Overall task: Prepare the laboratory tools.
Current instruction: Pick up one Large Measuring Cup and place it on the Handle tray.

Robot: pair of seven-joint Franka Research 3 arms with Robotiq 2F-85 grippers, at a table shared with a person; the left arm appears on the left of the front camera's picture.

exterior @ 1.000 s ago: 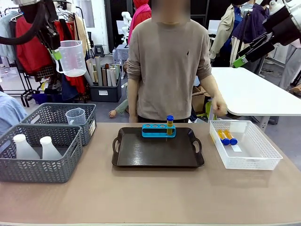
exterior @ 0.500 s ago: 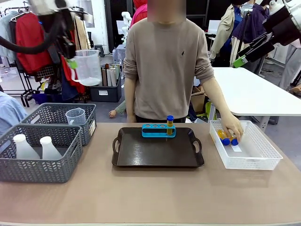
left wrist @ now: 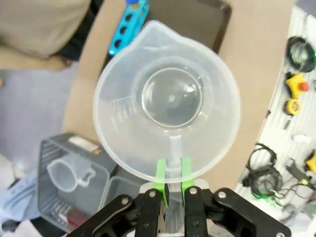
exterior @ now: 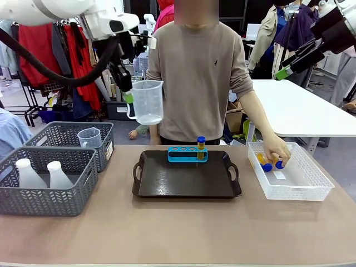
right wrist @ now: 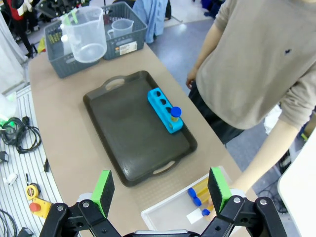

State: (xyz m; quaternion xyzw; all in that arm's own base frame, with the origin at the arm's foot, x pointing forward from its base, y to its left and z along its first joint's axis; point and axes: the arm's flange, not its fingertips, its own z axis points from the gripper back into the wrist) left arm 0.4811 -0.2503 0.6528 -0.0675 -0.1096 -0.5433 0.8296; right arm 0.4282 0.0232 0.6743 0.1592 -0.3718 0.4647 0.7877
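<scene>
My left gripper (exterior: 128, 98) is shut on the handle of a clear measuring beaker (exterior: 147, 102), held in the air above the left end of the dark tray (exterior: 186, 189). From the left wrist the beaker (left wrist: 167, 101) is seen from above with the green pads (left wrist: 161, 174) pinching its handle. One amber tube with a blue cap (exterior: 201, 147) stands in the blue rack (exterior: 187, 154). The person's hand (exterior: 276, 149) is on amber tubes (exterior: 263, 163) in the white basket (exterior: 297, 187). My right gripper (exterior: 289, 64) hangs open, high at the right. Two white flasks (exterior: 43, 173) stand in the grey basket (exterior: 47, 200).
A second clear beaker (exterior: 89, 137) sits in the rear grey basket (exterior: 103, 146). The person stands at the far edge behind the tray. Cables and tools (left wrist: 296, 94) lie beside the table in the left wrist view.
My left arm has carried the beaker right and down, from high at the left to over the tray's left end. The person's hand dropped into the white basket onto the tubes.
</scene>
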